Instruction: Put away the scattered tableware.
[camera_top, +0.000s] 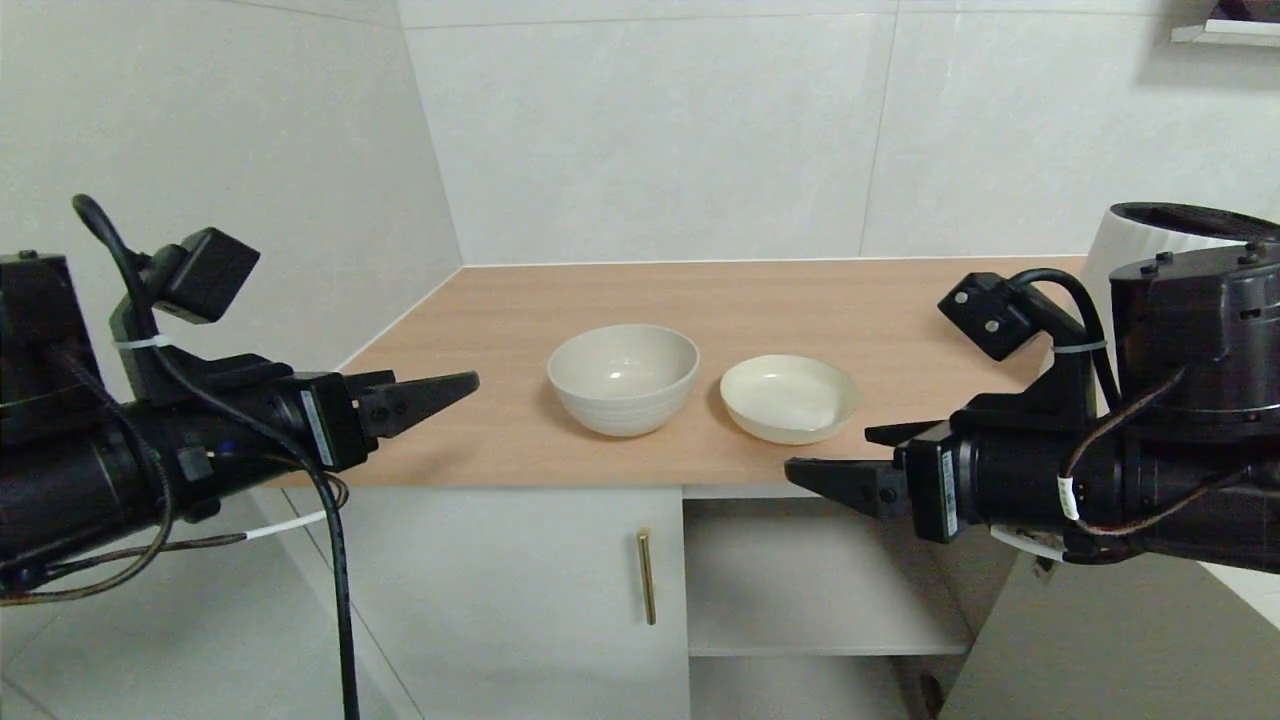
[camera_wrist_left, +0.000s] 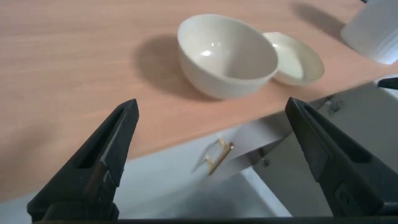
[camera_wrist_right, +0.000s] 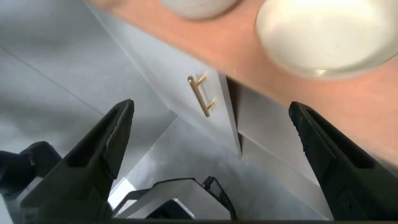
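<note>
Near the front edge of the wooden countertop (camera_top: 560, 300) stands a deep cream bowl (camera_top: 623, 378) (camera_wrist_left: 227, 56), upright. Just to its right lies a shallow cream dish (camera_top: 789, 397) (camera_wrist_left: 295, 59) (camera_wrist_right: 323, 34); the two are close but apart. My left gripper (camera_top: 440, 385) (camera_wrist_left: 211, 102) hovers open and empty over the counter's front left corner, left of the bowl. My right gripper (camera_top: 830, 450) (camera_wrist_right: 211, 104) is open and empty in front of the counter edge, just below and to the right of the dish.
A white cylindrical container (camera_top: 1130, 250) (camera_wrist_left: 373, 34) stands at the counter's right end. Under the counter are a closed cabinet door with a brass handle (camera_top: 646, 575) (camera_wrist_right: 202, 96) and an open shelf compartment (camera_top: 810, 580). Tiled walls close off the left and back.
</note>
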